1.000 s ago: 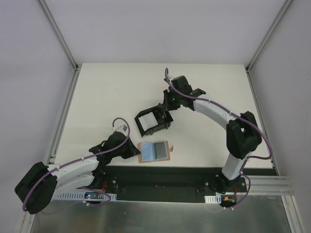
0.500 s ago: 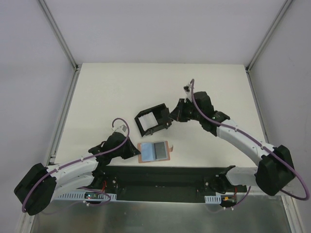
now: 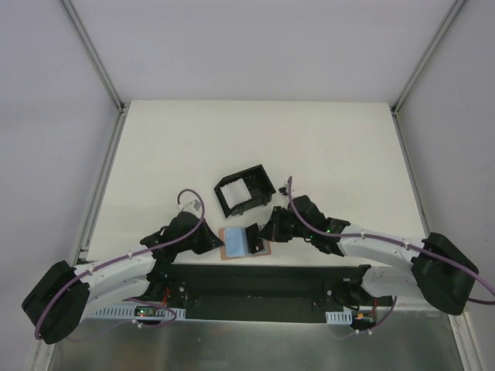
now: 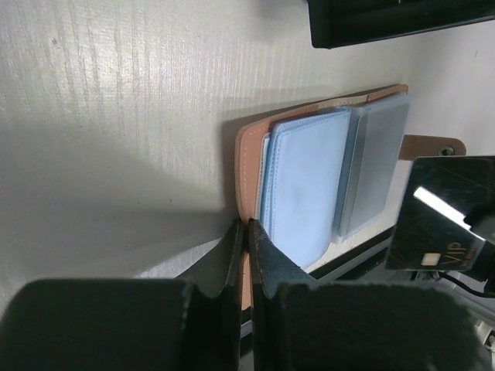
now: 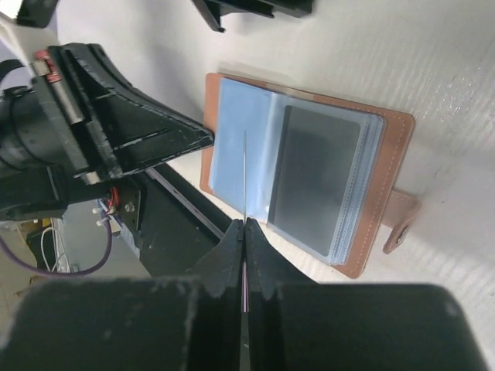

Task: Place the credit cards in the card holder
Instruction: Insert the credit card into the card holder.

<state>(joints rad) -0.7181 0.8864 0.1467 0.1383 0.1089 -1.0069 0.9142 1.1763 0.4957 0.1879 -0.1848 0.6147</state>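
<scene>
The tan card holder [image 3: 229, 243] lies open near the table's front edge, showing a light blue page [image 4: 305, 185] and a grey sleeve [image 4: 375, 170]. My left gripper [image 3: 214, 241] is shut on its tan left edge [image 4: 247, 226]. My right gripper [image 3: 264, 232] is shut on a glossy dark credit card marked VIP [image 4: 437, 224]. It holds the card on edge just above the open holder. In the right wrist view the card [image 5: 244, 178] shows as a thin line over the blue page, with the right gripper [image 5: 244, 222] below it and the holder [image 5: 390, 174] beneath.
A black box frame [image 3: 244, 192] with white pieces stands just behind the holder; it also shows in the left wrist view [image 4: 402, 19]. The black base plate [image 3: 263, 280] runs along the table's front edge, right beside the holder.
My right arm has swung from the black box frame down to the front, bringing the dark card over the open holder. My left arm has stayed put on the holder's edge.
</scene>
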